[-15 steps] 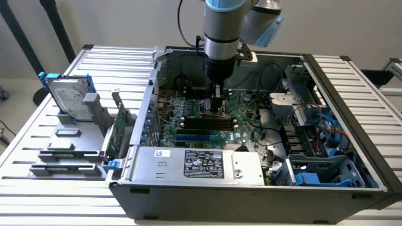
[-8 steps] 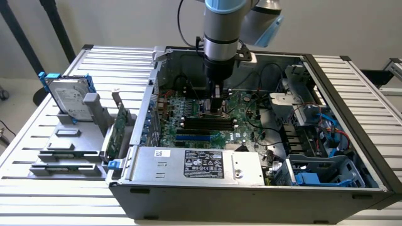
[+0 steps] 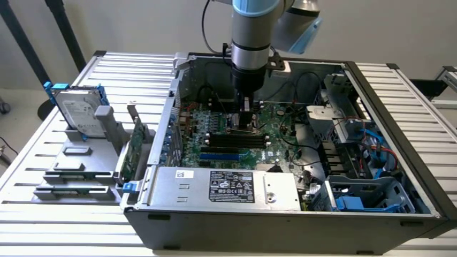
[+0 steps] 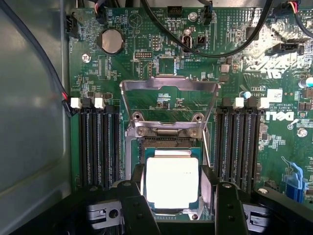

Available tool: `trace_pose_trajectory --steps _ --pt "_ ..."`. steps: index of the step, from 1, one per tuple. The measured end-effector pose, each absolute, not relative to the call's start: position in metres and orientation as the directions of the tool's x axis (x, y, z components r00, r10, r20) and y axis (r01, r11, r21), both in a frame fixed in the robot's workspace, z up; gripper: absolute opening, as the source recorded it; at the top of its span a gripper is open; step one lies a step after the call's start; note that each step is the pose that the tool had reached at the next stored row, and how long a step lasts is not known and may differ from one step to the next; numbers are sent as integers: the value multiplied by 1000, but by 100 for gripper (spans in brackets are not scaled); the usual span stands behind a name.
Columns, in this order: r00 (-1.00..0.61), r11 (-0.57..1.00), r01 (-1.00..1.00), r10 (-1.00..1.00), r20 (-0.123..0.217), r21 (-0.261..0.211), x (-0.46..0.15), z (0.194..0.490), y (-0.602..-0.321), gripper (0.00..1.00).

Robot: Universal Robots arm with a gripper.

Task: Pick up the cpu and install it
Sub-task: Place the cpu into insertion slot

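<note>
- Hard drive [image 3: 75, 113] in blue brackets and green card [image 3: 132, 150] stand at exterior view's left, outside computer case [image 3: 400, 176].
- Gripper [image 3: 246, 120] reaches down inside case, over motherboard [image 3: 275, 115].
- Gripper opens, letting go of cpu [image 4: 172, 183]; fingers [image 4: 139, 205] beside two opposite edges.
- Cpu flat, square, no long axis, straight below tool, over socket [image 4: 168, 143]. Fully seated or not: cannot tell.
- Hold-down frame [image 4: 168, 84] stands flipped up, clear of cpu.
- Memory slots [image 4: 98, 147] flank socket.
- Writing: "DELL" logo [image 4: 287, 117] on motherboard; white label [image 3: 232, 186] on power supply, unreadable.
</note>
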State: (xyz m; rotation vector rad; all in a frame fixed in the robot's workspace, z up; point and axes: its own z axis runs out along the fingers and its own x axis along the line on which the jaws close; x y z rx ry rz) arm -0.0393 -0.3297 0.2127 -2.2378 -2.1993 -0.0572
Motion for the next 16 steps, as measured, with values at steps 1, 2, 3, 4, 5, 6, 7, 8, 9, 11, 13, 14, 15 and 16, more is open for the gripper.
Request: trace_pose_trajectory --steps 1,2,3,4,5,6,7,8,9,11,13,14,15,16 --pt "17 -18 1000 999 28 23 -39 212 -330 55" --pt "17 -18 1000 999 28 23 -39 212 -330 55" --pt "17 -18 1000 999 28 23 -39 211 -330 55" --pt "17 -18 1000 999 28 23 -39 211 -330 55" --pt "17 -18 1000 999 28 23 -39 210 -330 55" --pt "17 -18 1000 999 28 23 -39 209 -330 55" --pt "17 -18 1000 999 28 23 -39 209 -330 55" --pt "17 -18 1000 999 28 23 -39 208 -330 55" --pt "17 -18 1000 999 28 23 -39 207 -330 55" --pt "17 -18 1000 999 28 23 -39 206 -330 55" --pt "17 -18 1000 999 28 23 -39 205 -330 55" --pt "17 -18 1000 999 28 23 -38 204 -330 55" --pt "17 -18 1000 999 28 23 -38 204 -330 55" --pt "17 -18 1000 999 28 23 -38 204 -330 55"
